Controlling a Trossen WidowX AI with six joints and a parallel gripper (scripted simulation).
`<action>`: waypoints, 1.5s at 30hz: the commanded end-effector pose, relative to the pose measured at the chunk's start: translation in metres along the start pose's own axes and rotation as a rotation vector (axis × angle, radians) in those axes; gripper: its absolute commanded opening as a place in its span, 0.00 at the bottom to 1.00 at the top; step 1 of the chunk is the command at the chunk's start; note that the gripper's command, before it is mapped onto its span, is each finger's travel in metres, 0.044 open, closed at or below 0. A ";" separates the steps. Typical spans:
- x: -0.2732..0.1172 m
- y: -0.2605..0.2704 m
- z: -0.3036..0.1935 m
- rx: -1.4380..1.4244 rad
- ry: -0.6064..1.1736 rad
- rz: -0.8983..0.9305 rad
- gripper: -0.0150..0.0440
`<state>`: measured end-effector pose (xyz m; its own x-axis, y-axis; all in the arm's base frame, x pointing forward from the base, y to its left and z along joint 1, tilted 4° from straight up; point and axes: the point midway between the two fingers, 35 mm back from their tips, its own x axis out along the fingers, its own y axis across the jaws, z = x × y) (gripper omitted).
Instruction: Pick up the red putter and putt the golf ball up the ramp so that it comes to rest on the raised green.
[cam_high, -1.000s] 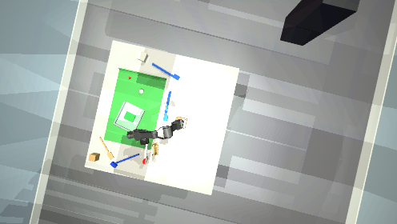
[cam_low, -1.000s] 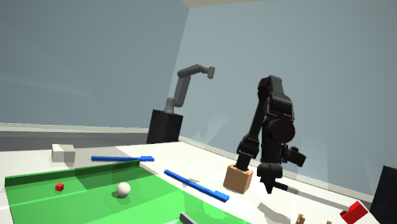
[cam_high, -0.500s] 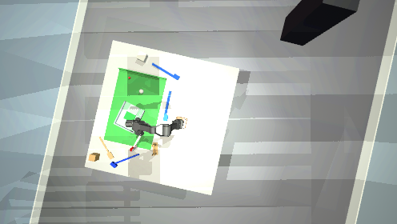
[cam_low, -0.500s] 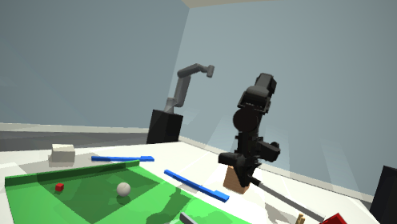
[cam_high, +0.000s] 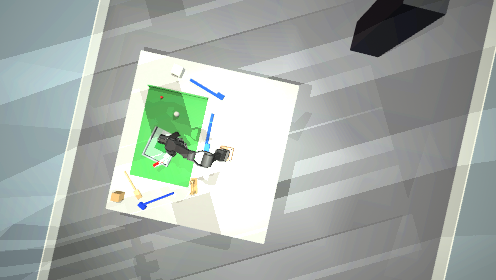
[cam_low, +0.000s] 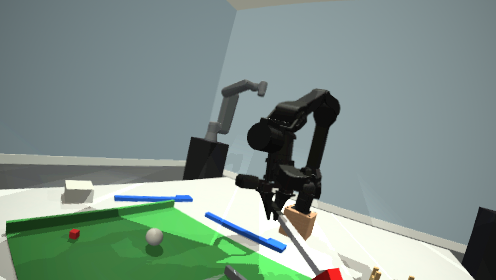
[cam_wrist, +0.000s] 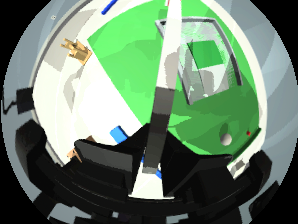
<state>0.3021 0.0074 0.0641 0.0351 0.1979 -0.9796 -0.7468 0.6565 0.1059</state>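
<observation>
My gripper is shut on the grey shaft of the red putter. The shaft slants away from the fingers, and its red head is beside the grey-edged raised frame in the overhead view. Whether the head touches the mat cannot be told. The white golf ball is on the green mat, away from the putter head. The raised green shows inside the pale, grey-edged frame; the arm partly covers it in the overhead view.
A small red cube is near the mat's raised edge. Blue clubs lie around the mat. A white block, a wooden block and a wooden rack stand outside it.
</observation>
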 end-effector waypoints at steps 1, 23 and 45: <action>-0.006 -0.019 -0.017 0.111 0.011 -0.023 0.25; -0.031 -0.081 -0.127 0.637 0.082 -0.094 0.25; -0.051 -0.100 -0.219 1.052 0.124 -0.138 0.25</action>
<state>0.2296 -0.2246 0.0667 -0.0383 0.0443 -0.9983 0.1976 0.9796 0.0359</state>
